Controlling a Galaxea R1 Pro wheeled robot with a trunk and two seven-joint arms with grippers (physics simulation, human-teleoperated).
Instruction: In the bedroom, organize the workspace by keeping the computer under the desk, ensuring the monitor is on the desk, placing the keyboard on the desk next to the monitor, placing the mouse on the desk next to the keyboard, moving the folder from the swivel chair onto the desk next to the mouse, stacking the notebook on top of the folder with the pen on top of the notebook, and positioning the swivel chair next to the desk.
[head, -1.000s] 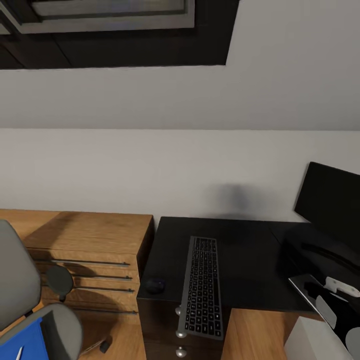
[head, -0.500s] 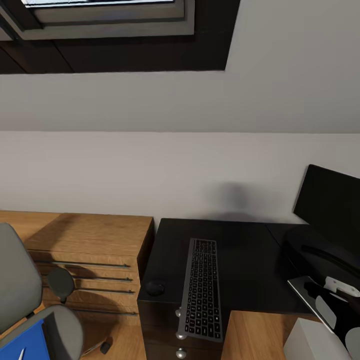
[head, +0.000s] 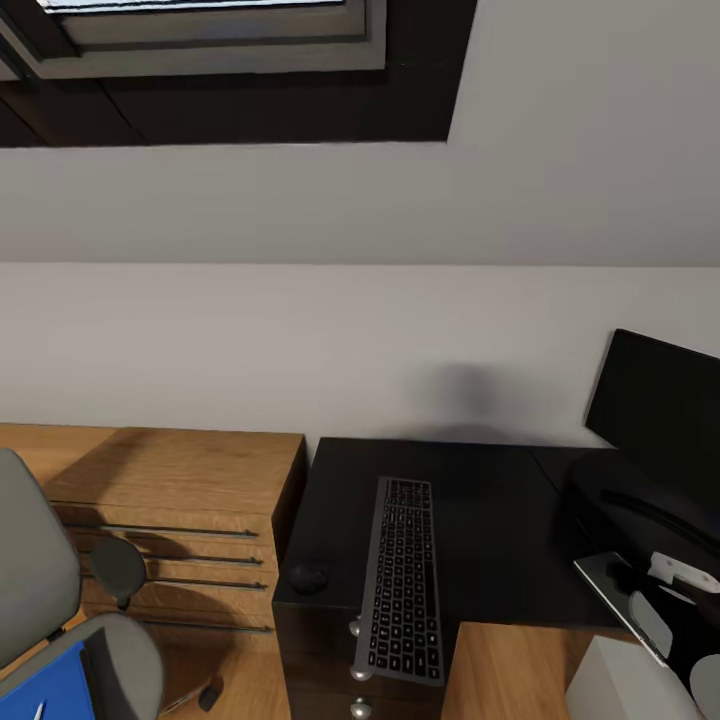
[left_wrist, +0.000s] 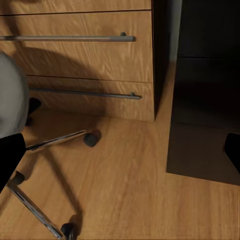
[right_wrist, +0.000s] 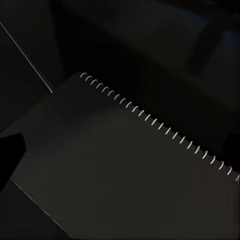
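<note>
The black desk (head: 500, 520) carries the keyboard (head: 405, 575), with the small mouse (head: 308, 576) just left of it at the desk's corner. The monitor (head: 655, 405) stands at the right. A dark spiral notebook (right_wrist: 130, 165) lies under my right gripper (right_wrist: 122, 147), whose fingers are spread; its pale glossy cover (head: 612, 590) shows at the desk's front right beside my right arm (head: 640, 510). The grey swivel chair (head: 40, 600) sits at lower left with the blue folder (head: 45, 690) and the pen (head: 40, 712) on its seat. The white computer (head: 625, 685) is at the bottom right. My left gripper (left_wrist: 122, 152) hangs open over the floor.
A low wooden drawer cabinet (head: 180, 500) stands left of the desk against the grey wall. The desk's black drawer unit (left_wrist: 205, 100) has silver knobs (head: 358, 628). The chair's silver star base (left_wrist: 55, 141) and castors spread over the wood floor (left_wrist: 130, 190). A skylight (head: 200, 30) is overhead.
The whole head view has shifted slightly, so the camera moved. The desk, keyboard, mouse and chair keep their places relative to each other.
</note>
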